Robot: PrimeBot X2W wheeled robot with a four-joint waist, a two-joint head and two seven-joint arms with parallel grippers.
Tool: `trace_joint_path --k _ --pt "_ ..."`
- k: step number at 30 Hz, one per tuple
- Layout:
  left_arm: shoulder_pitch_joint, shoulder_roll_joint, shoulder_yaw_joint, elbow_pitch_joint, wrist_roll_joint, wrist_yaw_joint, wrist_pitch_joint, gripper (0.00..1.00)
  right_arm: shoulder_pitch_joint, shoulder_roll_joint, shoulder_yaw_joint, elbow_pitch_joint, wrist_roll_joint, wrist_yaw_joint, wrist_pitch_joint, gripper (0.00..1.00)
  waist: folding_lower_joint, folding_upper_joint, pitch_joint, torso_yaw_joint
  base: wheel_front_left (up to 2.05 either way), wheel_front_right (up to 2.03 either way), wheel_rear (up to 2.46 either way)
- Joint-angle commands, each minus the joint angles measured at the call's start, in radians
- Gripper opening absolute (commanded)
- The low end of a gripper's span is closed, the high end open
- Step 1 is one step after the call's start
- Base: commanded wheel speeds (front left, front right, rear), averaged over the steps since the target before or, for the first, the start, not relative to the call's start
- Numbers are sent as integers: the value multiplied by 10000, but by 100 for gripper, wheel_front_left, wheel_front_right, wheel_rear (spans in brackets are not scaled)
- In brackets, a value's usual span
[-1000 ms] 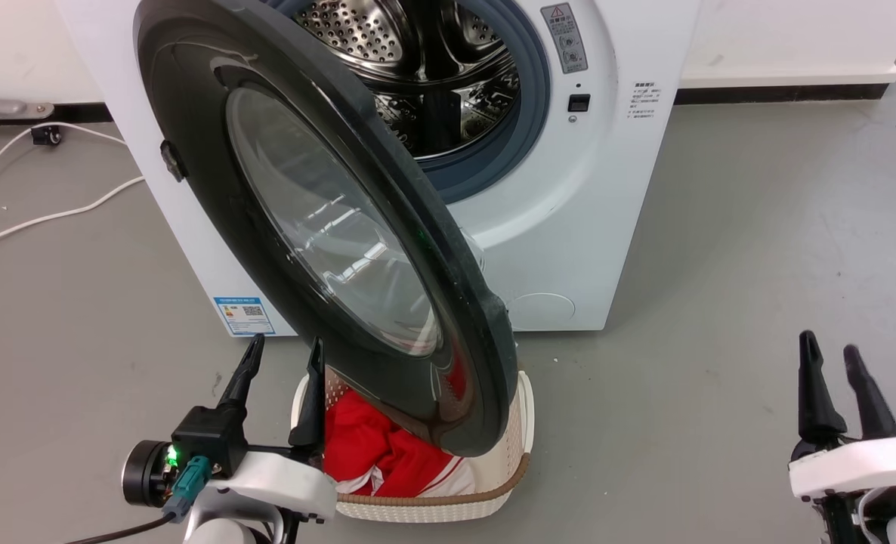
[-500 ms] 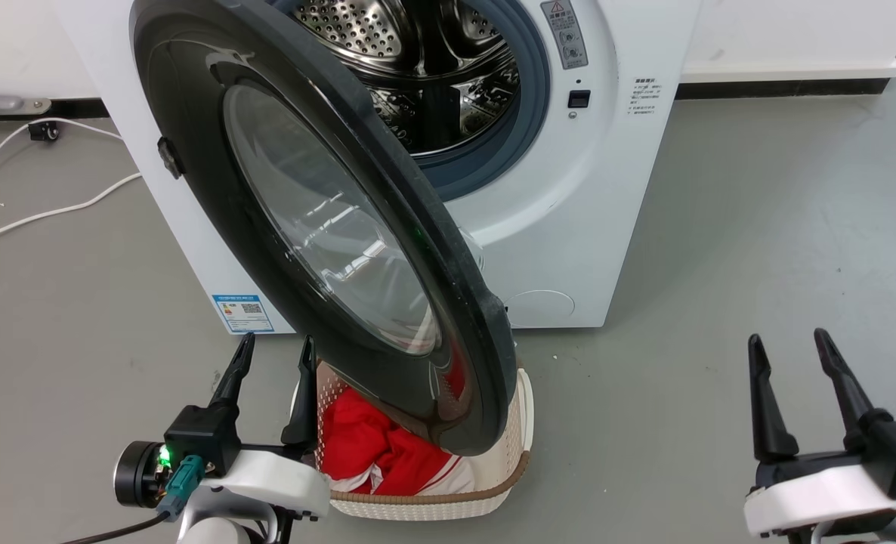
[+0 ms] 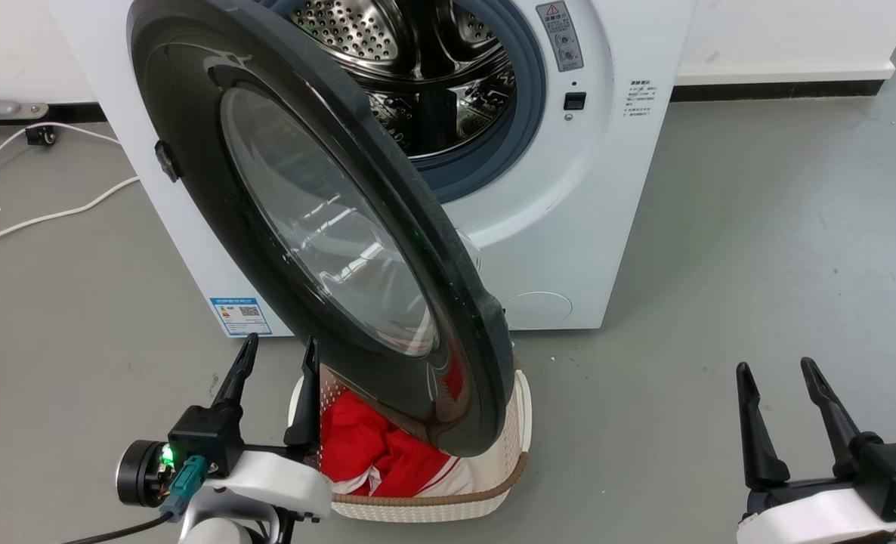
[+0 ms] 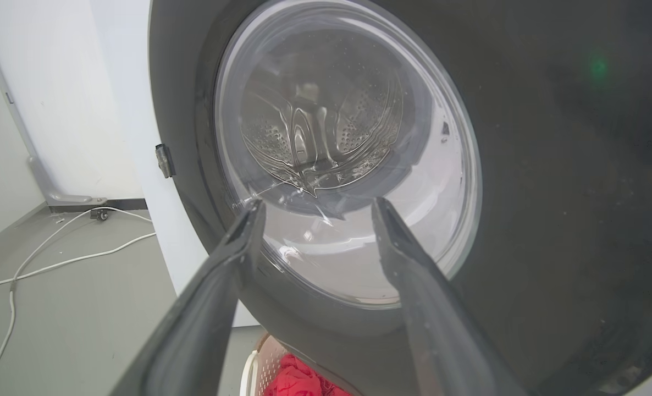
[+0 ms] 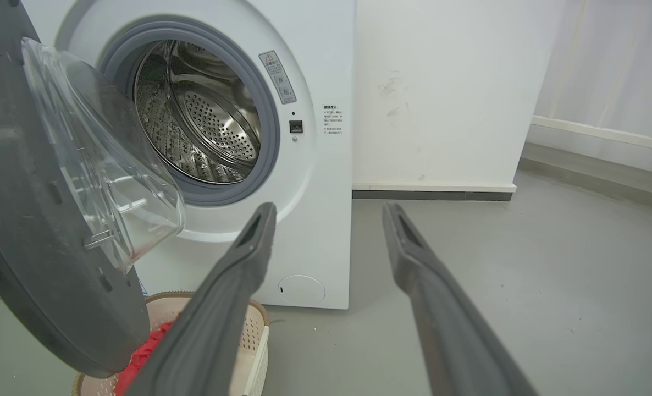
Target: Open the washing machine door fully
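We found the door point(image 3: 191, 113) partly open over the basket point(image 3: 510, 446), left gripper point(image 3: 281, 340) and right gripper point(image 3: 776, 366) spread, empty, and judged it stiff, heavy, slick: push its rim point(image 3: 487, 332), never the glass point(image 3: 327, 227).

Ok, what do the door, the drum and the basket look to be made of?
Door: glossy black, likely plastic; it shows reflections.
Its window: clear glass or plastic; the drum shows through it.
Drum: bare polished steel by its mirror shine, perforated.
Basket: cream matte plastic, likely, with punched holes and a brown woven-looking rim.
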Motion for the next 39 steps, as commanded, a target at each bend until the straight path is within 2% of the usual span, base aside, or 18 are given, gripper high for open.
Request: trace_joint_path --k 1,9,10,11,13,25,39 --pt "19 -6 2 6 42 -47 -24 100 10 44 -7 -3 12 -7 -21 100 0 0 7 1 0 0 0" --pt "-1 -6 30 20 58 -62 -24 100 -87 46 -23 68 102 -7 -66 100 0 0 15 12 0 0 0" --pt "9 -6 31 26 46 -67 -24 77 -87 46 -16 74 83 -7 -72 100 0 0 11 12 0 0 0" --pt "10 -6 32 19 27 -76 -24 39 -86 46 -14 78 91 -7 -65 100 0 0 17 13 0 0 0" --pt "9 -6 27 -4 13 -93 -24 0 -95 45 -15 84 95 -7 -85 100 0 0 23 7 0 0 0" --pt "-149 -6 49 -591 53 -173 -24 0 -104 46 -76 164 147 -7 -147 100 0 0 90 20 0 0 0" --pt "-817 -8 -74 -3616 329 120 -24 0 -80 45 -114 198 177 -7 -127 100 0 0 40 54 0 0 0"
